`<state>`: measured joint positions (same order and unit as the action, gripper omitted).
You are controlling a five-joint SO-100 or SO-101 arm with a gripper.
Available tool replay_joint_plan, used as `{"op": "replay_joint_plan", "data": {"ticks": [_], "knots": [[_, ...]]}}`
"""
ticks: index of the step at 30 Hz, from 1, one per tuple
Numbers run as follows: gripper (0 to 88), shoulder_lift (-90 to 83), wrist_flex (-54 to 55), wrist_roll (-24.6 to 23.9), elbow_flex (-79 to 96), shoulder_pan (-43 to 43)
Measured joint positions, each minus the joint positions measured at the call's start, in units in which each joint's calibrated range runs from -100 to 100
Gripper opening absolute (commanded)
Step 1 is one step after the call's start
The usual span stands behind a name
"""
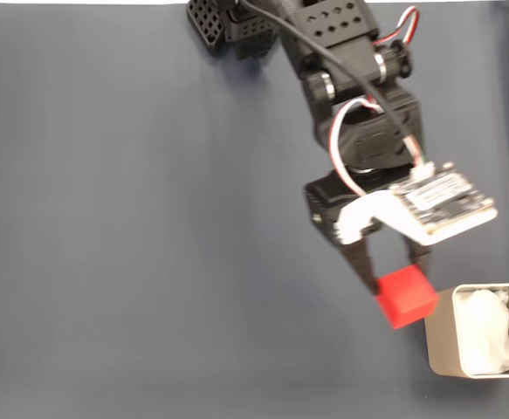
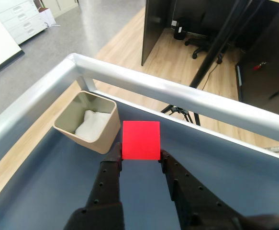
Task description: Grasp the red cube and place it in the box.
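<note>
Gripper (image 1: 392, 272) is clamping the red cube (image 1: 405, 297) between both fingers, carrying it above the bench (image 1: 132, 244) | box (image 2: 111, 125) is waiting at ten o'clock in the wrist view, just beside the cube | release over its white padding (image 2: 91, 125) is probably next.

We see the red cube (image 1: 405, 297), small, bright and matte with plain faces, clamped between the two dark fingertips of the pincer (image 1: 390, 272) and turned slightly askew in the fixed view. Just to its right in that view stands the box (image 1: 440, 342), a beige-grey container with rounded corners and thin walls, upright on the bench with wrinkled white padding inside. In the wrist view the cube (image 2: 140, 139) sits just right of the box (image 2: 108, 131).
</note>
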<state>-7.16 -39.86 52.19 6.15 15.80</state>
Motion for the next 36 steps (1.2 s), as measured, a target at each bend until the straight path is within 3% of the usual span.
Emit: {"op": "replay_joint_plan", "data": {"ticks": [15, 36], "knots": [[3.6, 10.3, -0.3, -2.2, -12.9, 6.7], [3.4, 26.9, -0.3, -3.5, -28.8, 8.2]]}}
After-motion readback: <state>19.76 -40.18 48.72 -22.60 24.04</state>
